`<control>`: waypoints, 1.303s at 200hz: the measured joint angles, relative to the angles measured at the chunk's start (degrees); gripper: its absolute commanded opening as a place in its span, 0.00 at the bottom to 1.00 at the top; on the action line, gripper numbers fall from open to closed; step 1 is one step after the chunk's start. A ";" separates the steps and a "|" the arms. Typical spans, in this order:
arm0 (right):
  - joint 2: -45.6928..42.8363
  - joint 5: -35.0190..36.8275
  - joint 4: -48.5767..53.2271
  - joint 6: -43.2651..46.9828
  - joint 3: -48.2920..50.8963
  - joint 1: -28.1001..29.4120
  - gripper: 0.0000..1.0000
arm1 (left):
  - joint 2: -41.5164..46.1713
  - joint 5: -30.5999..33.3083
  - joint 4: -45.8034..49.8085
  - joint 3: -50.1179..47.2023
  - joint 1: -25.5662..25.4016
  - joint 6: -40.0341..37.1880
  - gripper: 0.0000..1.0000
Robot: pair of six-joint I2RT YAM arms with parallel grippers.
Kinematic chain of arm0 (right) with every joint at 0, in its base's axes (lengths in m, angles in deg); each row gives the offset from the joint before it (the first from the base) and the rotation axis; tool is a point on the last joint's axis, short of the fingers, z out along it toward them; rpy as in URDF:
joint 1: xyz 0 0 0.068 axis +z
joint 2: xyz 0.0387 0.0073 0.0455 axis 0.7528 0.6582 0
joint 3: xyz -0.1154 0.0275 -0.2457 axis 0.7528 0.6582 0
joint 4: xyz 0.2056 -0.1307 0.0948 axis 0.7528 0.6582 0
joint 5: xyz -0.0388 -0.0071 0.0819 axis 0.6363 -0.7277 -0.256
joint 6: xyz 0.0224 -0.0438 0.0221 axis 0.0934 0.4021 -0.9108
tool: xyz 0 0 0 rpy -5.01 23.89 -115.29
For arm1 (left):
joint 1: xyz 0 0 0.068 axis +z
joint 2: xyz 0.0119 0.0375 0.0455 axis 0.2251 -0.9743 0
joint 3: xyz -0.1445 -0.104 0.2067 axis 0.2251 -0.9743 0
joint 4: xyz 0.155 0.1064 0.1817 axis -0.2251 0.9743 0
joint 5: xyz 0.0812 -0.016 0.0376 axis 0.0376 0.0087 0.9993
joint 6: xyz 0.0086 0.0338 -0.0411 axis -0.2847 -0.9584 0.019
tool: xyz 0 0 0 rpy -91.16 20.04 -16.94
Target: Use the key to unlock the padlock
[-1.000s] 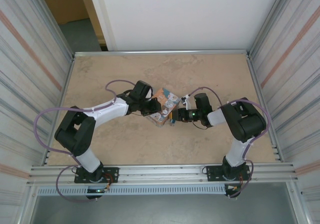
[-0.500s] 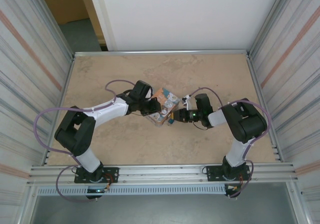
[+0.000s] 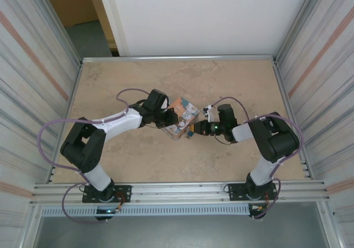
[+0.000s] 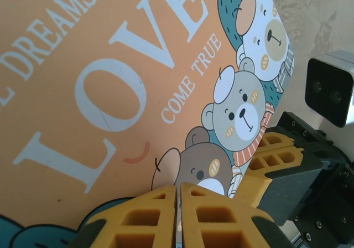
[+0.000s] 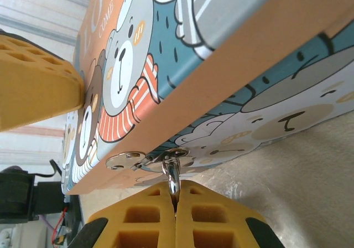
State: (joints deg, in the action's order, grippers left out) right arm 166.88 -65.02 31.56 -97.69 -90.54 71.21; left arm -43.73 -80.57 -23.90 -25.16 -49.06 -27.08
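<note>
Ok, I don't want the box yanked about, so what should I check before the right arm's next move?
1. Right pincer shut on the silvery piece hanging at the hasp: ok.
2. What that piece is: cannot tell.
3. Anything unlocked yet: cannot tell.
4. Left pincer shut, resting against the box lid to steady it: ok.
5. Box lying flat on the table: cannot tell.

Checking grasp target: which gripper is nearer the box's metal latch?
Right. The right gripper is shut on a silvery piece hanging from the latch; the left gripper sits over the lid, away from it.
</note>
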 measured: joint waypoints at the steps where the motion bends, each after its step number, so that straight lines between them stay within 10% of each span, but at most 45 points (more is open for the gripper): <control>1: -0.02 0.02 -0.02 -0.07 0.04 0.00 0.00 | 0.00 0.00 -0.04 -0.04 0.00 0.00 0.10; 142: -9.20 9.66 -0.33 -9.46 2.47 -1.09 0.00 | 2.95 -0.90 -8.35 -5.79 0.11 0.42 0.22; 260: -27.17 12.07 38.84 0.74 -1.42 4.22 0.00 | 19.85 -1.22 -4.87 -10.84 1.57 -2.80 0.51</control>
State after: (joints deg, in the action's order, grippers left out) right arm 139.71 -52.95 70.40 -96.95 -91.96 75.42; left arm -23.88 -81.79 -28.77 -36.00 -47.49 -29.88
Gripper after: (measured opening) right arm 0.048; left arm 0.496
